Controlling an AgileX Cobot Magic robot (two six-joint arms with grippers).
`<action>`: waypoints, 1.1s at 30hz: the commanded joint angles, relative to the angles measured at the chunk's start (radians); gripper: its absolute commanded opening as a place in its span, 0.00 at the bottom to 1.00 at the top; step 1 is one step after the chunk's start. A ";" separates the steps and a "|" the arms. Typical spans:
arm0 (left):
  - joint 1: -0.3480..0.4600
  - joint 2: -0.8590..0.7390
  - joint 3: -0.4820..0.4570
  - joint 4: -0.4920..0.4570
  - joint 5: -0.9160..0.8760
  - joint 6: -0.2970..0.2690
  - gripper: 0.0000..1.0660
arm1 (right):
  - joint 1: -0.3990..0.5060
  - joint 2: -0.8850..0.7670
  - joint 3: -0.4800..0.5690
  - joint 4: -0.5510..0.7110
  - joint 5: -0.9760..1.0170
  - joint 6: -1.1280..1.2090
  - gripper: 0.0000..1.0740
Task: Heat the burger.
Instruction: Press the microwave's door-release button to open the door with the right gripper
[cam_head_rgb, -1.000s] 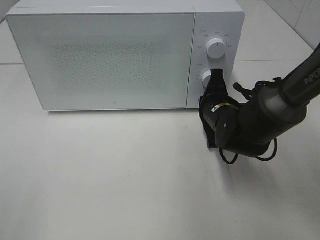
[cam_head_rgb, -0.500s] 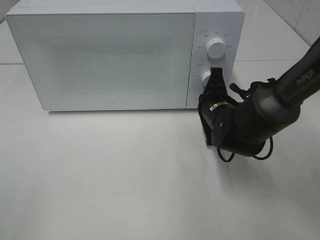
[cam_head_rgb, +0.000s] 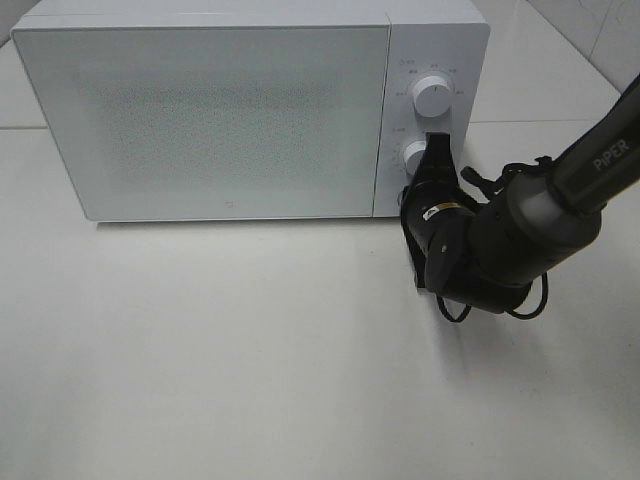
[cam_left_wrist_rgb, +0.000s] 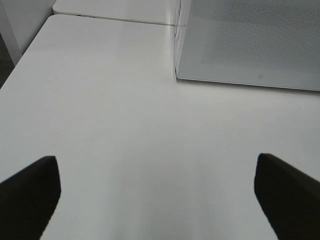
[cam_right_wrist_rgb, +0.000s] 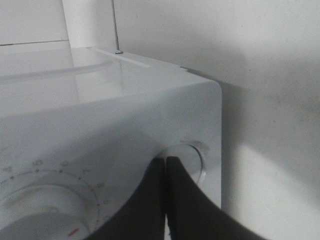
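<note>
The burger is out of view; the white microwave (cam_head_rgb: 220, 110) has its door closed. My right gripper (cam_head_rgb: 437, 142) is shut, and its joined black fingertips rest against the lower knob (cam_head_rgb: 413, 155) of the control panel. In the right wrist view the closed gripper (cam_right_wrist_rgb: 165, 161) meets that knob (cam_right_wrist_rgb: 192, 160) at its face, with nothing held between the fingers. The upper knob (cam_head_rgb: 432, 97) stands free above it. My left gripper (cam_left_wrist_rgb: 155, 162) is open over bare table, its two dark fingers (cam_left_wrist_rgb: 30, 190) spread wide, off to the microwave's left front corner (cam_left_wrist_rgb: 176, 75).
The microwave stands at the back of the white table (cam_head_rgb: 250, 350). The right arm (cam_head_rgb: 520, 230) and its cable lie low over the table in front of the control panel. A table seam (cam_left_wrist_rgb: 115, 19) runs behind the left side.
The right arm's body shifted slightly, and the shut fingertips crept a little up and right along the lower knob. The left gripper view gives no earlier frame.
</note>
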 joint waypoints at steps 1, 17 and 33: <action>0.003 -0.006 0.003 -0.009 -0.009 0.002 0.92 | -0.008 0.001 -0.035 -0.001 -0.048 -0.022 0.00; 0.003 -0.006 0.003 -0.009 -0.009 0.002 0.92 | -0.008 0.046 -0.127 0.002 -0.161 -0.043 0.00; 0.003 -0.006 0.003 -0.009 -0.009 0.002 0.92 | -0.021 0.046 -0.197 0.024 -0.133 -0.115 0.00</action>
